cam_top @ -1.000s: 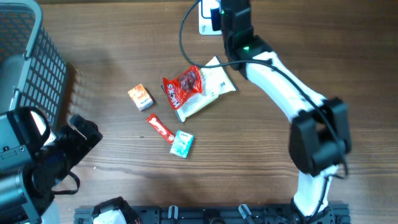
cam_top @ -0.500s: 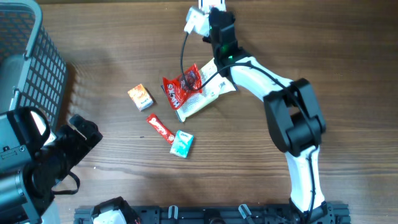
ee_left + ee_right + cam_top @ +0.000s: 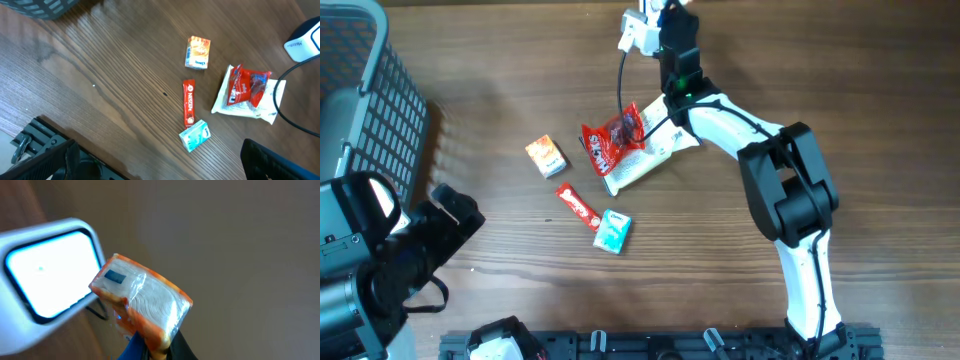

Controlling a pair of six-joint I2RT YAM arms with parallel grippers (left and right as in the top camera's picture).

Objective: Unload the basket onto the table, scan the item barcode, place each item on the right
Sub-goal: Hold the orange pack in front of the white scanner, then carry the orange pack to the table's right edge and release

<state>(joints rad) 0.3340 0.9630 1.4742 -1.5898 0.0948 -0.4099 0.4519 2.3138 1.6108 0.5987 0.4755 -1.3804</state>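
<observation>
Two tools: my left tool (image 3: 160, 172) hangs wide open, empty; my right tool (image 3: 150, 341) pinches the lower end of a small orange-edged, clear-wrapped packet (image 3: 144, 302), off the worktop (image 3: 880, 80). I judge it light, soft, slippery, so that end grip suits. Just beyond sits the white lit-window scanner (image 3: 47, 275).
</observation>
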